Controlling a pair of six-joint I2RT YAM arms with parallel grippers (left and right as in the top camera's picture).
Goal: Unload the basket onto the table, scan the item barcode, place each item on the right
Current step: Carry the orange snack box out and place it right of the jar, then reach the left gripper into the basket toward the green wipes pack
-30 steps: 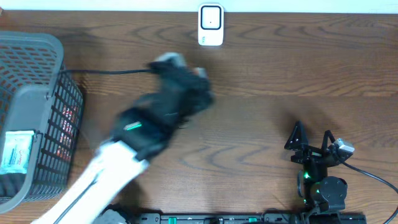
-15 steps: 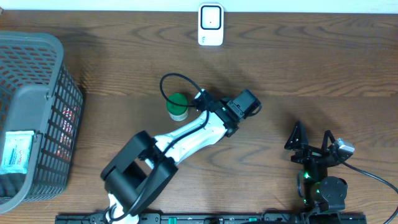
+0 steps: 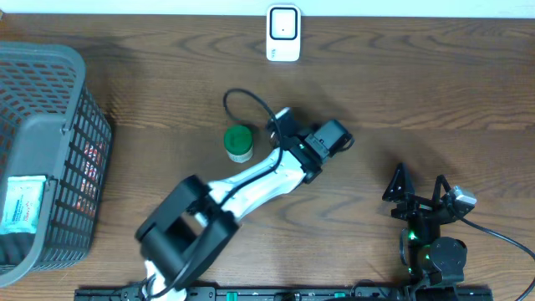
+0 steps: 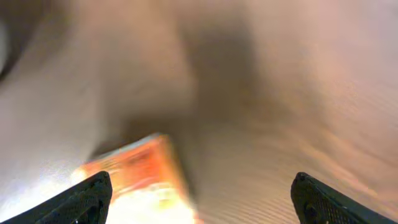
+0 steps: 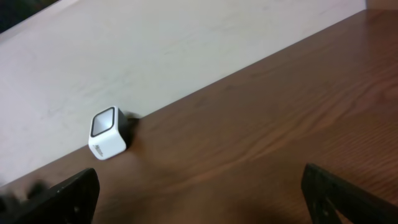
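The item [image 3: 239, 143], a small container with a green top, stands on the wooden table left of centre. My left gripper [image 3: 278, 125] hangs just to its right, apart from it. In the blurred left wrist view the left gripper [image 4: 202, 205] is open, and a smeared orange and white object [image 4: 140, 177] lies low between the fingers, nearer the left one. The white barcode scanner [image 3: 283, 33] stands at the table's far edge; the right wrist view shows the scanner [image 5: 109, 134] too. My right gripper [image 3: 420, 177] rests open at the front right, empty [image 5: 202, 199].
A grey mesh basket [image 3: 50, 75] fills the left side, with a white packet [image 3: 22, 203] and other goods inside. A black cable [image 3: 242, 99] loops behind the item. A pale wall [image 5: 186, 43] runs along the table's far edge.
The left arm came down fast near the table's middle. The green-topped item now stands free on the table. The left jaws have opened beside it.
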